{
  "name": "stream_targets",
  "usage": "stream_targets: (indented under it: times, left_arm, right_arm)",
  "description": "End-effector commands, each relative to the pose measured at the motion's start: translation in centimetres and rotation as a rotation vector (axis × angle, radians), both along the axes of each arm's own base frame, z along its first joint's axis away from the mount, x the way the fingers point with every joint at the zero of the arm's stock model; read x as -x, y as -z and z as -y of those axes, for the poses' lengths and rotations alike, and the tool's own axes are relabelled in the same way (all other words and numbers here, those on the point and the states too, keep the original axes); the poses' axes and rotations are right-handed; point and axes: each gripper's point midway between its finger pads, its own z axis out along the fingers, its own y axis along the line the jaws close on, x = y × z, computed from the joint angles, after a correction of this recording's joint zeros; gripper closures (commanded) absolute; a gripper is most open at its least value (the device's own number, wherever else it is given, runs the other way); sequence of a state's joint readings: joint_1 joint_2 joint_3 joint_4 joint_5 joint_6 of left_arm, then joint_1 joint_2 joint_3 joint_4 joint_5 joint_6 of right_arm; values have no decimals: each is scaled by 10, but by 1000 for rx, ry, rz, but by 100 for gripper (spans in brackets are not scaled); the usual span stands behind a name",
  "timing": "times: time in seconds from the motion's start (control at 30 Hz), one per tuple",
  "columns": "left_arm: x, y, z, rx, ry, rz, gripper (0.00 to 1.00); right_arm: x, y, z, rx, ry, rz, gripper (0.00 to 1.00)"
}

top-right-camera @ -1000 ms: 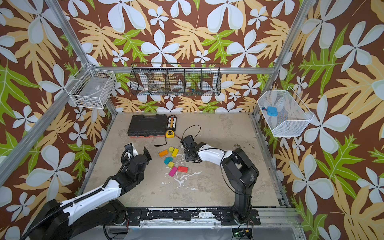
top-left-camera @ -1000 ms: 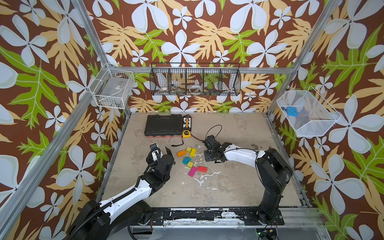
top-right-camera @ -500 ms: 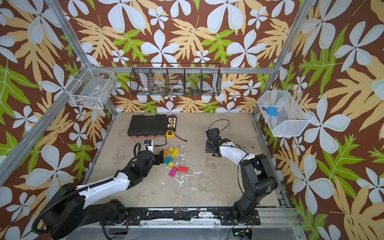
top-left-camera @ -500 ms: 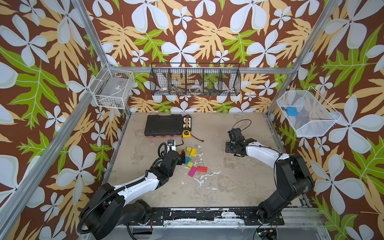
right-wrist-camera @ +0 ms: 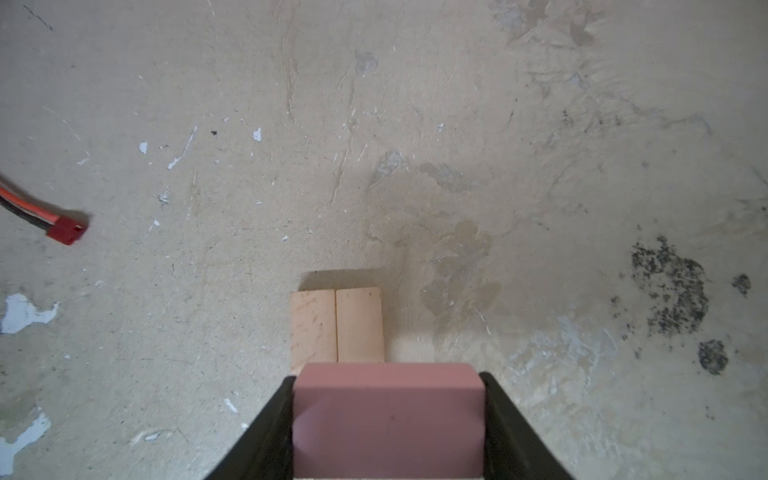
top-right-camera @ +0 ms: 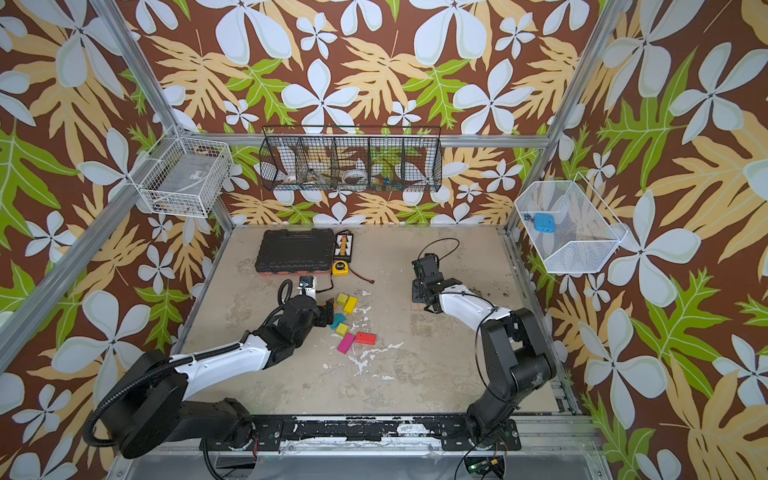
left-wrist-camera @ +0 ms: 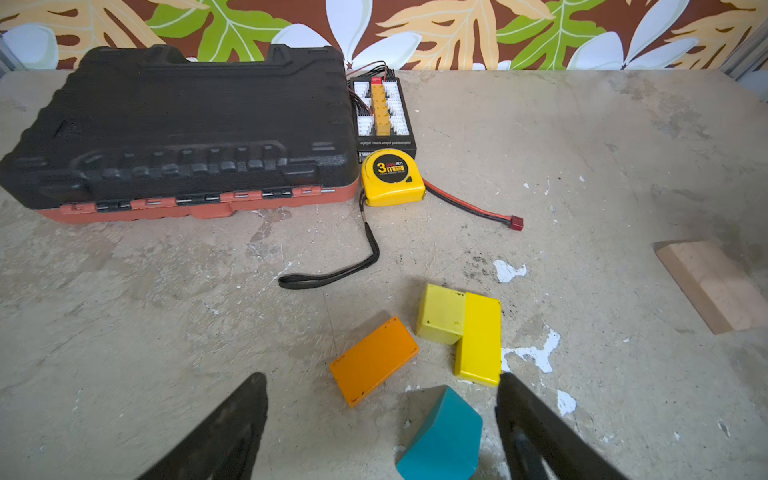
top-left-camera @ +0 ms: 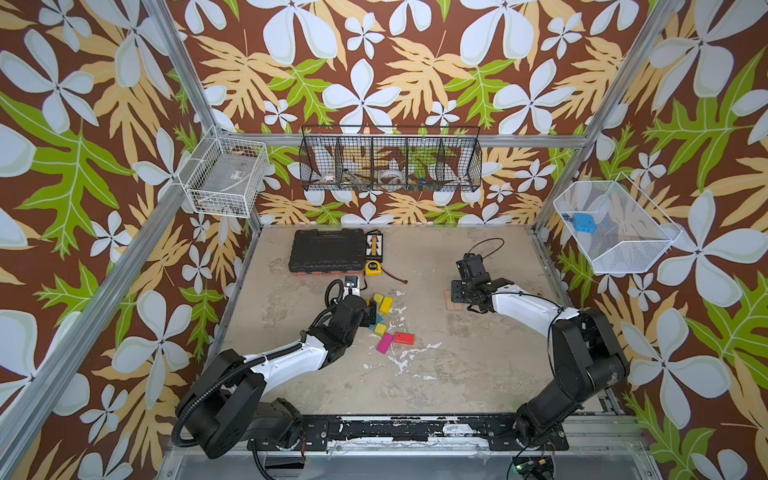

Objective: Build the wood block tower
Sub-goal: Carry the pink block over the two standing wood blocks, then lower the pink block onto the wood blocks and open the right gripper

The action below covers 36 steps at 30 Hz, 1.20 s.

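Right wrist view: right fingers [right-wrist-camera: 511, 424] held pink brick [right-wrist-camera: 388, 415] over planks [right-wrist-camera: 336, 326]; off-centre release could tip it. Left fingers [left-wrist-camera: 232, 428] wide by wedge [left-wrist-camera: 440, 436].

Ten wood blocks [top-left-camera: 385, 343] (two tan planks [right-wrist-camera: 357, 324])

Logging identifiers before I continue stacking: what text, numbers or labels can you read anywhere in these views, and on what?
"3m": on the round black label of the yellow tape measure; the smaller print beside it is too small to read.
Printed line on the front edge of the connector board: too blurred to read.
Raised lettering on the black case: illegible.
Wood blocks, pink block included: no text.
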<state>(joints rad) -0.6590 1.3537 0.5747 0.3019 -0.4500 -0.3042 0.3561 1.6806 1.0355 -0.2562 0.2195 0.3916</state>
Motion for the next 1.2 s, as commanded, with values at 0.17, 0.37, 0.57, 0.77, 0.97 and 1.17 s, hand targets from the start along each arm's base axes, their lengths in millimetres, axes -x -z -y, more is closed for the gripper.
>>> stream_targets:
  times: [0.17,0.37,0.57,0.77,0.97,1.17]
  left_arm:
    - [-1,1,3,-70,-16,9,15]
    - [-2,3,3,-82,-21,4,15]
    - [-3,3,3,-86,-25,1,15]
    - [-4,5,3,-93,-26,-5,16]
    - [-5,6,4,-101,-31,-9,16]
    - [-5,7,4,-110,-36,-11,17]
  right_arm:
    - [-4,23,-4,20,-14,-66,73]
    - [-5,17,-10,-8,-38,-52,71]
    - [-5,12,-18,-44,-71,-54,69]
    - [-9,14,-22,-50,-84,-69,68]
    - [-13,20,-22,-37,-79,-83,65]
    - [-15,27,-22,-27,-77,-100,63]
